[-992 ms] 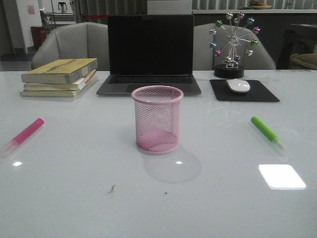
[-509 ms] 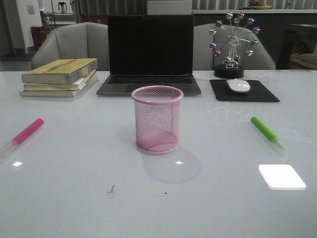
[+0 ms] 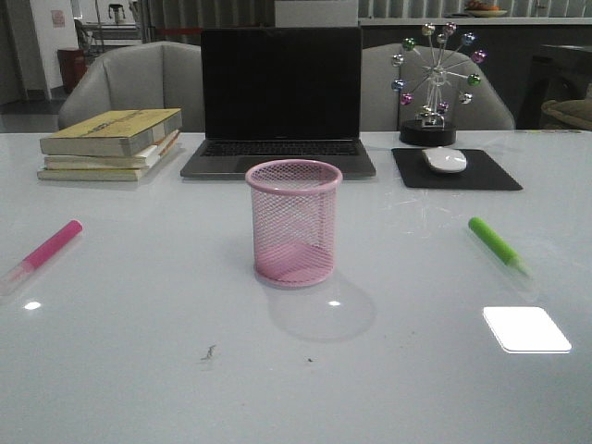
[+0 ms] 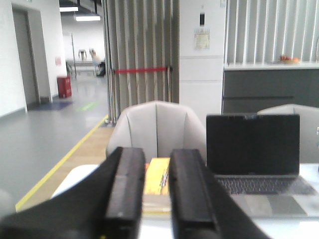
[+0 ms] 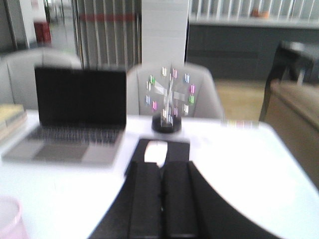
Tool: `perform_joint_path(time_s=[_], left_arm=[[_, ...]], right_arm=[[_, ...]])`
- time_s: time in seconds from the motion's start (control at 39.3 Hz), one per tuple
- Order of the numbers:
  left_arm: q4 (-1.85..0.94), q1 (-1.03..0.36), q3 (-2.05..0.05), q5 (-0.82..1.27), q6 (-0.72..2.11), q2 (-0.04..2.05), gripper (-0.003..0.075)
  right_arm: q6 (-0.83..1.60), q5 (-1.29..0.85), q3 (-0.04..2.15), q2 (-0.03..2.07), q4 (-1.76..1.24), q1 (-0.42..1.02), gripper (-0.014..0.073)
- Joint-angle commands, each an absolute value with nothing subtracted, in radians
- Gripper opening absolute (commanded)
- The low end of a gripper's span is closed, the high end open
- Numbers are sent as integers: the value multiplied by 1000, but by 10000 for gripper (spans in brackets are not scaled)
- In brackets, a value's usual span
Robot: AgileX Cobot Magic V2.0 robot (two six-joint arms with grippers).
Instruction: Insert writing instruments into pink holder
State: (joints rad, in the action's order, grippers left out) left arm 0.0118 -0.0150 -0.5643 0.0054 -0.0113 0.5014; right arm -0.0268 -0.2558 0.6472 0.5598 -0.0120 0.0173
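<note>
The pink holder [image 3: 294, 222] stands upright in the middle of the table, with nothing inside that I can see through the mesh. A magenta marker [image 3: 48, 247] lies flat at the left, and a green marker [image 3: 497, 244] lies flat at the right. Neither gripper appears in the front view. In the left wrist view my left gripper [image 4: 157, 154] is open with nothing between its fingers, high above the table and facing the books. My right gripper [image 5: 162, 167] is shut and empty, facing the mouse, with the holder's rim [image 5: 7, 219] at the picture's edge.
A laptop [image 3: 281, 102] stands open behind the holder. A stack of books [image 3: 111, 143] lies at the back left. At the back right are a white mouse [image 3: 445, 159] on a black pad and a ferris-wheel ornament [image 3: 433, 83]. Chairs stand beyond the table.
</note>
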Motion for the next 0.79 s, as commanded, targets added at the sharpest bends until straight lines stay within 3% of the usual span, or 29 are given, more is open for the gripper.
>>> perform_joint_path(time_s=[0.0,0.13,0.2,0.58,0.76], left_arm=[[13,-22,-604,-69,-23,543,368],[13,-22,-598,-65,-23,578,399],[13,-22,-597,-65,-23,601,395],[-19,-22,-606,-52,-23,699,395],[-19,-22,-700,132,-23,735,395]], right_arm=[[-22,-264,684,607,0,15,235],[-22,-310,683,648,0,15,477],[-22,-309,683,667,0,15,537],[-23,-430,775,814,0,15,542],[-17,-595,960,973,0,15,542]])
